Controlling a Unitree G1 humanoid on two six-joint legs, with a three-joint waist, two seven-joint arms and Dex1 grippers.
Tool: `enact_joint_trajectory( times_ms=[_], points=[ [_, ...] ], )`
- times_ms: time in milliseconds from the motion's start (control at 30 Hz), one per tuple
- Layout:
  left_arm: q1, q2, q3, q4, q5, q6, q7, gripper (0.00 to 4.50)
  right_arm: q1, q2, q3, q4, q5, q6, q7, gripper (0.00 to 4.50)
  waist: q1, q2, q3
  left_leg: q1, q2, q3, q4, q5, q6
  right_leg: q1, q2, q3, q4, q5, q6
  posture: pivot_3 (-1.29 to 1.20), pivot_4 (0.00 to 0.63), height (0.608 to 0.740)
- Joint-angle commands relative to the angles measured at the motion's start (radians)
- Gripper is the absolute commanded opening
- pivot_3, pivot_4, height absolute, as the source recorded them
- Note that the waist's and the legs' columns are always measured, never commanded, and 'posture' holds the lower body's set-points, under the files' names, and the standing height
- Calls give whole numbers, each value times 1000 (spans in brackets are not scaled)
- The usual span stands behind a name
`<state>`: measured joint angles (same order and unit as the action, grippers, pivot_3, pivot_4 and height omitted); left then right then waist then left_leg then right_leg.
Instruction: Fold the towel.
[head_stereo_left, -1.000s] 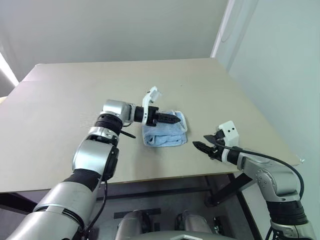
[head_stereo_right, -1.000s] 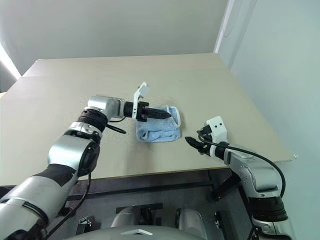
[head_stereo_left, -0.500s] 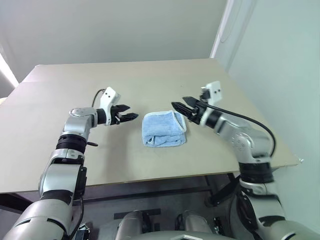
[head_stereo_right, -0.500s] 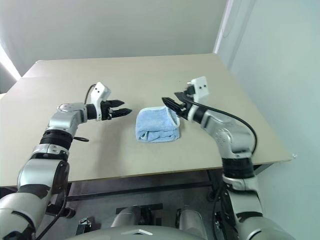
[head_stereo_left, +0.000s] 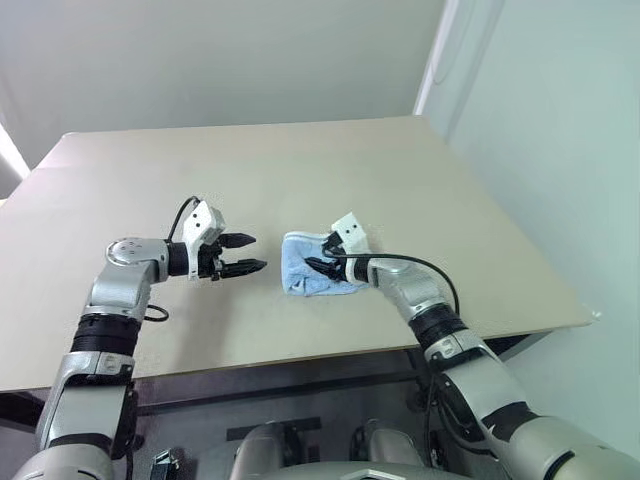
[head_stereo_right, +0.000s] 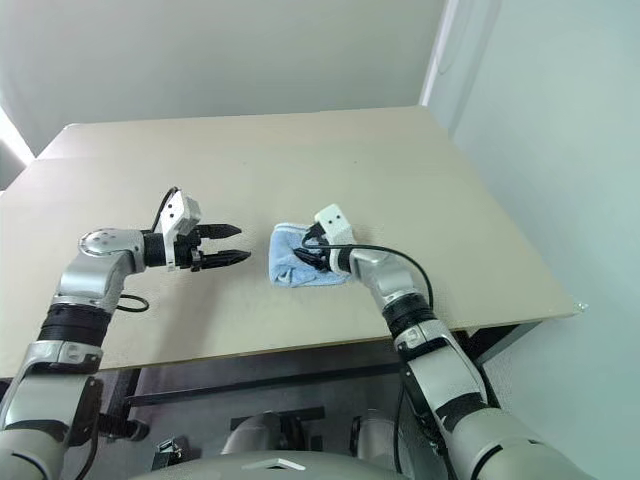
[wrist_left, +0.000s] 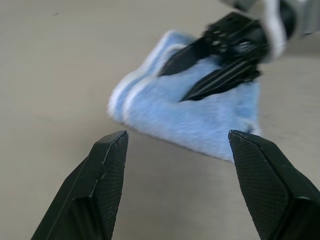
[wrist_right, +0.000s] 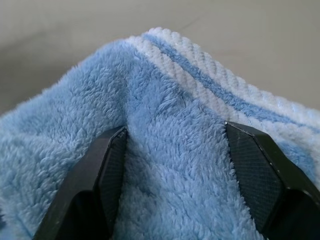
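Beige table (head_stereo_left: 420, 180), pale walls; folded towel (head_stereo_left: 298, 272) near its front edge.
Towel: fluffy light-blue bundle, white ribbed edging. Right gripper (head_stereo_left: 320, 266) spread wide, pressed onto it; left gripper (head_stereo_left: 248, 254) open, empty, beside towel.

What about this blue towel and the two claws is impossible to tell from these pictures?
- The towel: its right end lies under the right gripper in the head views, so the folds there stay hidden.
- Whether the right gripper presses on the cloth or hovers just above it: in the right wrist view the fingers straddle the pile, but contact is unclear.
- The towel's underside: hidden by the table.
- The left gripper is open, apart from the towel.
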<state>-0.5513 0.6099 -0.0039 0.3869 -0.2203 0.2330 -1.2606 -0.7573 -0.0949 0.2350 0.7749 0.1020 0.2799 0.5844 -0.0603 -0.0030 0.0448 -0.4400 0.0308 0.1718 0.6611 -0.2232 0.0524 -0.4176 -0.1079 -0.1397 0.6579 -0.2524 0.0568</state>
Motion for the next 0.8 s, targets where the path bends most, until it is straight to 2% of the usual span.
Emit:
enact_joint_trajectory(
  times_ms=[33, 133, 200, 300, 433, 533, 600, 733, 800],
  points=[
    [-36, 10, 5, -25, -15, -9, 4, 3404, -8, 23, 18, 130, -68, -34, -33, 3268, -5, 0, -1, 1, 1, 0, -1, 0, 0, 1, 1, 0, -1, 0, -4, 0, 0, 735],
    [-47, 9, -5, -18, -19, -9, -11, 3404, -32, 21, -15, 115, -60, -51, -20, 3268, -6, -2, -2, 1, 2, 1, -9, 2, -4, -2, 1, 1, -3, 4, -11, 0, 0, 735],
    [-51, 12, -13, -15, -22, -2, -25, 3404, -35, 9, -56, 31, -12, -25, 27, 3268, -3, -2, -2, 1, 2, 3, -14, 5, -8, -5, 0, 2, -4, 6, -14, 0, 0, 735],
    [-55, 20, -27, 6, -3, -28, -34, 3404, -19, -25, -119, -169, 74, 68, 88, 3268, -3, -2, -2, 0, 4, 2, -16, 8, -14, -9, 1, 2, -3, 7, -17, 0, 0, 735],
    [-80, 11, -17, 55, -10, -29, -21, 3404, 59, -106, -179, -540, 226, 290, 163, 3268, -7, -2, -2, -4, 4, 1, -14, 11, -17, -10, 1, 2, -3, 7, -16, 0, 0, 735],
    [-86, 10, -27, 94, 8, -62, -13, 3426, 180, -230, -102, -851, 284, 412, 267, 3842, -3, -2, -2, -5, 4, -1, -14, 10, -14, -11, 1, 1, -5, 6, -15, 0, 0, 735],
    [-89, 8, -29, 101, 4, -61, -16, 3426, 221, -292, -52, -957, 288, 459, 292, 4483, -5, -2, -2, -4, 4, -2, -14, 6, -9, -11, 2, 0, -6, 5, -15, 0, 0, 735],
    [-90, 9, -25, 101, -1, -59, -20, 3426, 221, -342, 2, -976, 232, 476, 263, 4483, -7, -2, -2, -4, 4, -2, -14, 5, -7, -11, 2, 0, -6, 4, -16, 0, 0, 735],
    [-89, 10, -23, 106, 0, -65, -20, 3426, 215, -380, 65, -940, 149, 398, 269, 4483, -4, -2, -1, -3, 4, -4, -13, 5, -6, -10, 2, -2, -7, 4, -16, 0, 0, 735]
  ],
)
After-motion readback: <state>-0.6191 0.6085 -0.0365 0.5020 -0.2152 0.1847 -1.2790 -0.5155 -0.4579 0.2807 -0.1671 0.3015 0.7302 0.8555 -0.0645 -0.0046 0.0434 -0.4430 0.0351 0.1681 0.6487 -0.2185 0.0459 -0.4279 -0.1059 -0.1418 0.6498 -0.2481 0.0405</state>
